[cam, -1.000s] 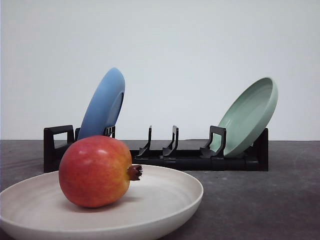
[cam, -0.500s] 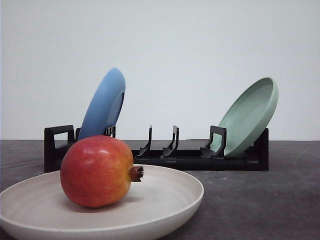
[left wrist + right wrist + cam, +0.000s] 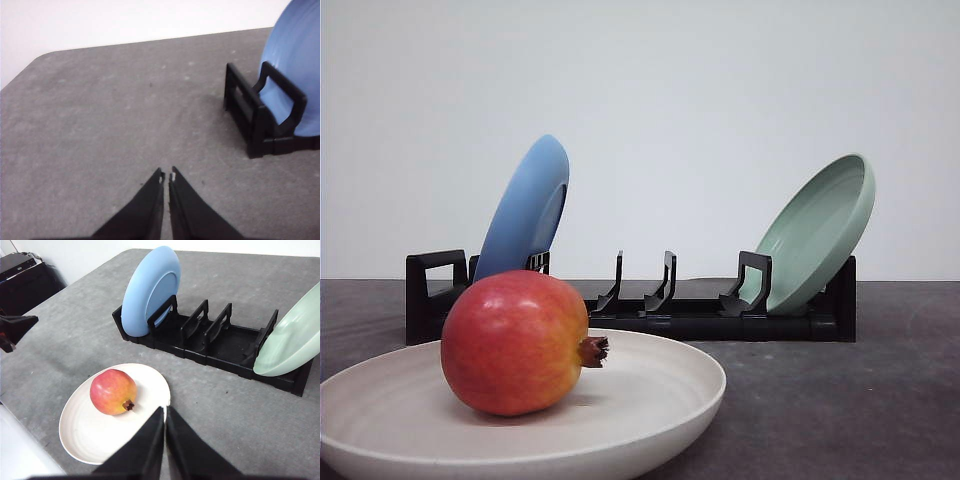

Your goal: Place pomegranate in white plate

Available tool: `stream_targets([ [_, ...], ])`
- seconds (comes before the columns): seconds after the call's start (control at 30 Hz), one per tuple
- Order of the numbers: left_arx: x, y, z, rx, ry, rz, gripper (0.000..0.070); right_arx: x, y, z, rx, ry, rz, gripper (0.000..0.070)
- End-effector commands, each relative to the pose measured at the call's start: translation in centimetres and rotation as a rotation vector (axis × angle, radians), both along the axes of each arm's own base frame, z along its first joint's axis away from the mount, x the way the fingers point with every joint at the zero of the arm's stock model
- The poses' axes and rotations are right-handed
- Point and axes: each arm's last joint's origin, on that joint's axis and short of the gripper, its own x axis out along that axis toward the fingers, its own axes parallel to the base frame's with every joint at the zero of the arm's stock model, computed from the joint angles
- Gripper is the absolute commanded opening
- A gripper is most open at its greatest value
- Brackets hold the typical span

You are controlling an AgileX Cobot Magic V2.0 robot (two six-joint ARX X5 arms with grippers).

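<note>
Both end effectors are empty, fingers pressed together. From its wrist camera the right end effector (image 3: 165, 412) hangs above the near rim of the white plate (image 3: 82, 440), and the left end effector (image 3: 166, 176) points at bare grey bench (image 3: 100, 110) beside the end of the black dish rack (image 3: 250, 120).

Nearest in the front view, the pomegranate (image 3: 515, 343) lies on its side inside the plate, toward its left half, crown nub pointing right. Over the last second it has rocked very slightly, the nub dipping a touch; otherwise it sits where it was. That small settling suggests the fruit is released and coming to rest, so the task looks complete.

Farther back, the rack holds a blue plate (image 3: 525, 215) leaning at its left end and a pale green plate (image 3: 817, 232) at its right.
</note>
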Motion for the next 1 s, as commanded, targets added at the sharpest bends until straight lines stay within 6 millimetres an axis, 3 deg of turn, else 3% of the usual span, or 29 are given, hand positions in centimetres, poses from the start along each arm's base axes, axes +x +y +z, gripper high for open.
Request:
stream_targets([
  [0.0,0.0,0.0,-0.5,0.008,-0.008,-0.005,0.0,0.0,0.1,0.2,0.012,-0.008,0.006,0.0],
  [0.2,0.0,0.0,-2.2,-0.011,-0.031,-0.001,0.0,0.0,0.1,0.2,0.011,-0.008,0.006,0.0],
  [0.97,0.0,0.0,-2.1,-0.074,-0.056,0.028,0.0,0.0,0.1,0.3,0.014,-0.01,0.006,0.0],
])
